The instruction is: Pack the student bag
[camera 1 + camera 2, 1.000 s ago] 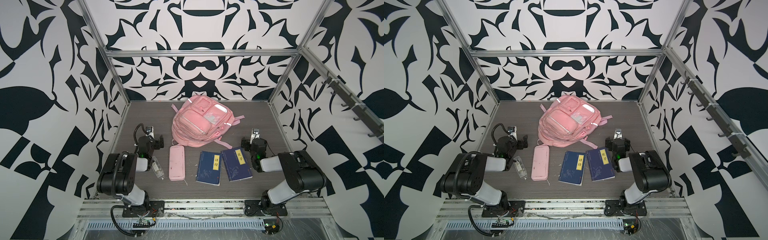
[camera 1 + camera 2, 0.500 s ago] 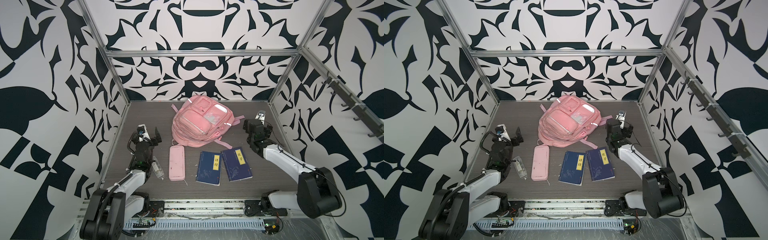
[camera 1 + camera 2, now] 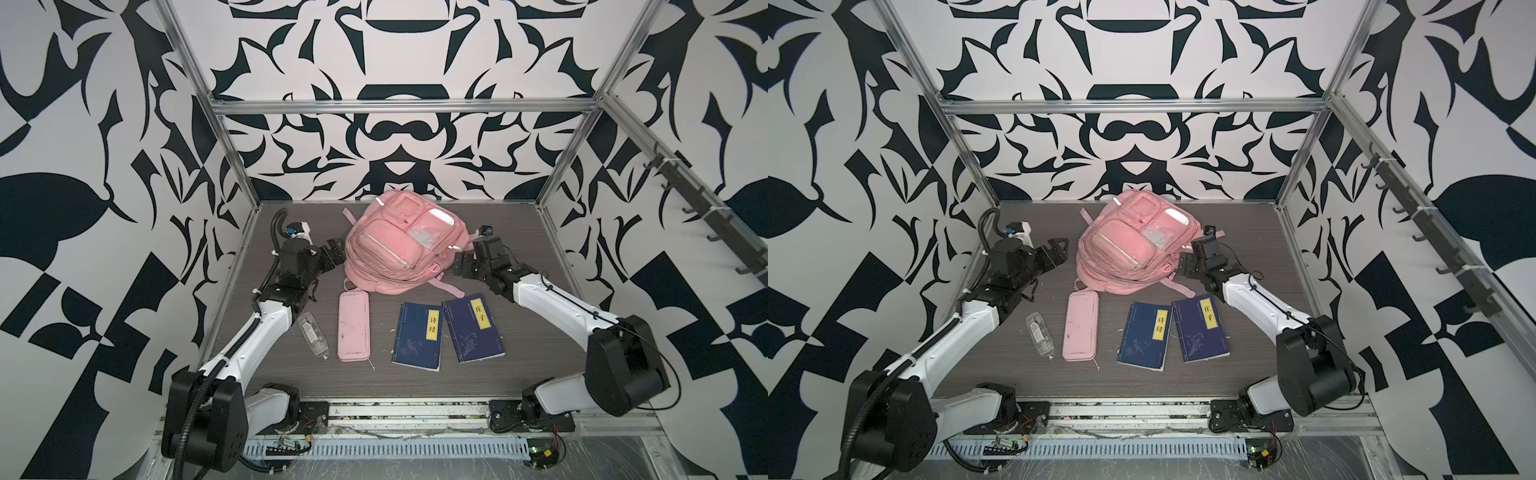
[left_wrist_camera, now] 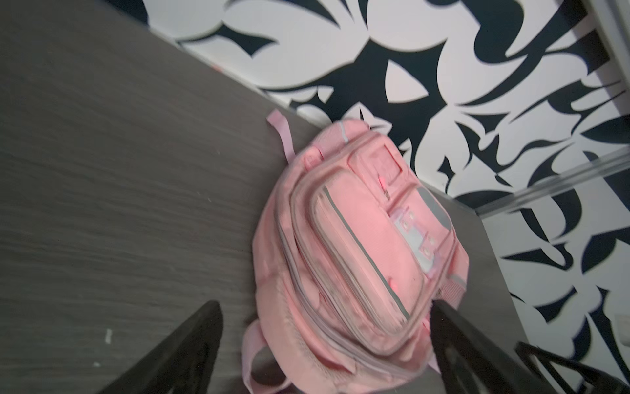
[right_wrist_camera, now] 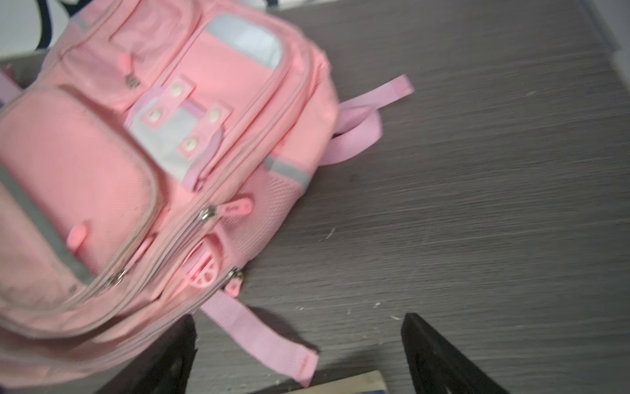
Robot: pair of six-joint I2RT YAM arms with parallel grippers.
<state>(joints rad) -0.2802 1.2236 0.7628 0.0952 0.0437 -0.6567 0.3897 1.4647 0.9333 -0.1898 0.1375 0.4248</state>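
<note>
The pink student bag (image 3: 401, 249) (image 3: 1133, 245) lies face up at the back middle of the table, its zips shut. My left gripper (image 3: 334, 253) (image 3: 1059, 249) hovers open just off the bag's left side, with nothing held. In the left wrist view the bag (image 4: 358, 259) fills the span ahead of the open left gripper (image 4: 325, 307). My right gripper (image 3: 463, 266) (image 3: 1187, 259) stands open at the bag's right front corner. The right wrist view shows the bag (image 5: 136, 170) and a loose pink strap (image 5: 259, 337) lying on the table between the fingers of the right gripper (image 5: 300, 320).
In front of the bag lie a flat pink pencil case (image 3: 353, 326), two blue books (image 3: 417, 336) (image 3: 473, 328) and a clear plastic bottle (image 3: 312, 334) by the left arm. Patterned walls close in three sides. A rail of hooks (image 3: 702, 216) runs along the right wall.
Both arms have stretched out from the front of the table toward the bag, one to each side of it. Both grippers stay open.
</note>
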